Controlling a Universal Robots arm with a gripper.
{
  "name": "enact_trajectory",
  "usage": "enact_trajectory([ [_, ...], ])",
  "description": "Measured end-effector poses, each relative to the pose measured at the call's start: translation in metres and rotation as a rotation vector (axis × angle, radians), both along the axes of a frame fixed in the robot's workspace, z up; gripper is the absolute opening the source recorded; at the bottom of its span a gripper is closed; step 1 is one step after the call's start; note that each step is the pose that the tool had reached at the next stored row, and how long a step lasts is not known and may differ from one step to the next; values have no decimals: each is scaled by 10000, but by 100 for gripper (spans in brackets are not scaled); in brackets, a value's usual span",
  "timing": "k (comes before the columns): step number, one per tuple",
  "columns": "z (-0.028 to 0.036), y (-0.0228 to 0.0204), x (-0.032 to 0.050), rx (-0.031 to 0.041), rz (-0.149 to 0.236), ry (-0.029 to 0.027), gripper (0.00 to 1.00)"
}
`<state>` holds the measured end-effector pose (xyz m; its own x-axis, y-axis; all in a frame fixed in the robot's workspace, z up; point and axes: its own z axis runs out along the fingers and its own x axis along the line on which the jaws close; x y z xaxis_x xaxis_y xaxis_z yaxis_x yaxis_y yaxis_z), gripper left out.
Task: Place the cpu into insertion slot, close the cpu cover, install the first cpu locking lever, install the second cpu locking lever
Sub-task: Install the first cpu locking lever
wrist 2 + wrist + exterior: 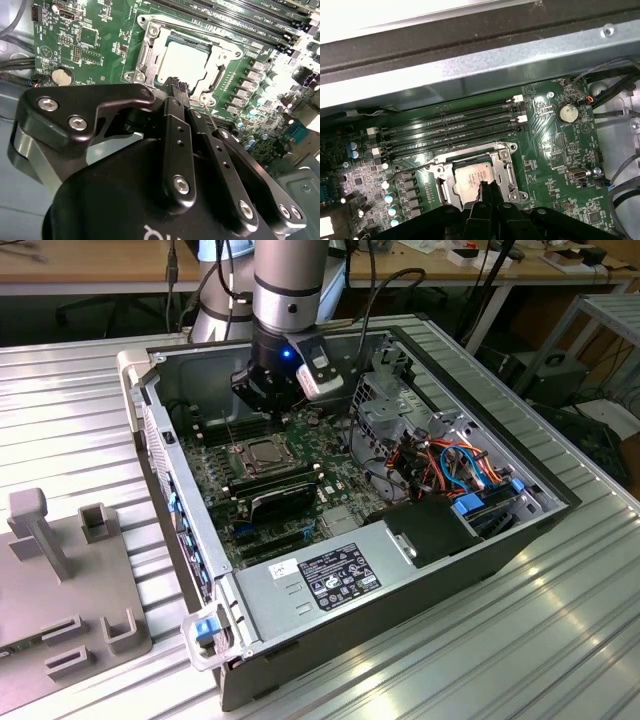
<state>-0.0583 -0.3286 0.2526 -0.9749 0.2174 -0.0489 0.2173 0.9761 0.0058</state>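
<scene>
Your gripper (179, 89) has its fingers pressed together, pinching nothing, low beside the cover (148, 55) framing the seated cpu (185, 62). That makes a narrow tip, probably for nudging the thin lever (209, 115).

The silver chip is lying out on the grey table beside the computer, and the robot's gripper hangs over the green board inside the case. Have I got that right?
Not the chip: it sits on the green board, inside a metal frame, as the second wrist view shows. The gripper does hang over that board inside the case.
</scene>
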Motion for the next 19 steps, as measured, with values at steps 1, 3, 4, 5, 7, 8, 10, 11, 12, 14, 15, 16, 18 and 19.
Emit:
enact_trajectory([
  [1,0,0,0,0,6,1,11],
  [3,0,0,0,0,7,0,11],
  [4,0,0,0,0,8,0,11],
  [5,0,0,0,0,8,0,11],
  [7,0,0,0,0,8,1,11],
  [8,0,0,0,0,8,1,11],
  [10,0,0,0,-1,8,0,11],
  [11,0,0,0,0,8,0,11],
  [12,0,0,0,0,8,0,11],
  [14,0,0,0,0,11,0,11],
  [15,0,0,0,-1,22,0,11],
  [16,0,0,0,0,52,0,11],
  [18,1,0,0,-1,350,1,11],
  [19,0,0,0,-1,536,0,11],
])
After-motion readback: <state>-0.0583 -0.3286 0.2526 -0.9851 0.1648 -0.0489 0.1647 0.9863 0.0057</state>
